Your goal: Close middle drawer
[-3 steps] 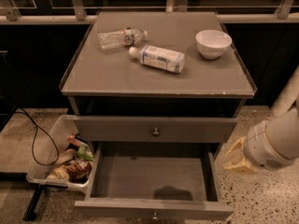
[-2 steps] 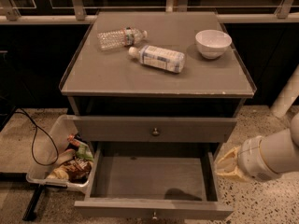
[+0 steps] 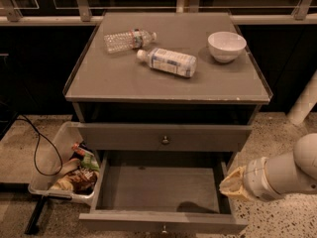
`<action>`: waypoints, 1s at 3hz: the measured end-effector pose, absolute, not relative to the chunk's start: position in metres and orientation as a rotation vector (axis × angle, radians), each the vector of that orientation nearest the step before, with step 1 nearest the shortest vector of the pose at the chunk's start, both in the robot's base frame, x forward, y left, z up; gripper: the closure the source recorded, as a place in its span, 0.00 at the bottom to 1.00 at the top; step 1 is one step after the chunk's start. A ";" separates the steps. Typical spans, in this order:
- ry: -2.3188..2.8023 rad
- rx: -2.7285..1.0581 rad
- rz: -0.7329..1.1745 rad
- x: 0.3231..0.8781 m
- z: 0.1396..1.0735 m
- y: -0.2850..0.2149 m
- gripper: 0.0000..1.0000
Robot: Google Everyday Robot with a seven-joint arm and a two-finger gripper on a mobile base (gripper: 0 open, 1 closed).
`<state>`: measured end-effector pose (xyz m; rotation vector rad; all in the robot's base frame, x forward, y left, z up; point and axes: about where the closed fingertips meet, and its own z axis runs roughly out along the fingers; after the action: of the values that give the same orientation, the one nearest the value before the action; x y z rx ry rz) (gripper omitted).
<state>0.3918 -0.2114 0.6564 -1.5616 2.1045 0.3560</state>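
Observation:
The middle drawer (image 3: 158,190) stands pulled far out of the grey cabinet, its shallow grey box empty. Its flat front (image 3: 124,222) runs along the bottom edge of the view, with a small round knob (image 3: 163,228) at centre. The top drawer front (image 3: 124,137) above it is pushed in and has its own knob (image 3: 165,140). The lowest drawer is hidden. My gripper (image 3: 233,185) reaches in from the right on a white arm (image 3: 287,172). Its tan tip is right by the drawer's right side wall, near the front corner.
On the cabinet top (image 3: 114,81) lie a clear plastic bottle (image 3: 126,40) and a white labelled bottle (image 3: 168,62), and a white bowl (image 3: 226,45) stands there. A plastic bin (image 3: 49,152) of snack packets sits on the floor at the left, beside a black cable (image 3: 37,143).
My arm has moved down and to the left, bringing the gripper closer to the drawer's right side. The drawer has not moved.

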 end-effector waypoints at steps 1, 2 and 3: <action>2.160 -1.572 0.436 0.380 0.610 -0.202 1.00; 2.219 -1.580 0.503 0.361 0.549 -0.189 1.00; 2.231 -1.595 0.554 0.340 0.504 -0.179 1.00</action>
<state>0.3404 -0.1794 0.5039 -1.5945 2.2307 0.5535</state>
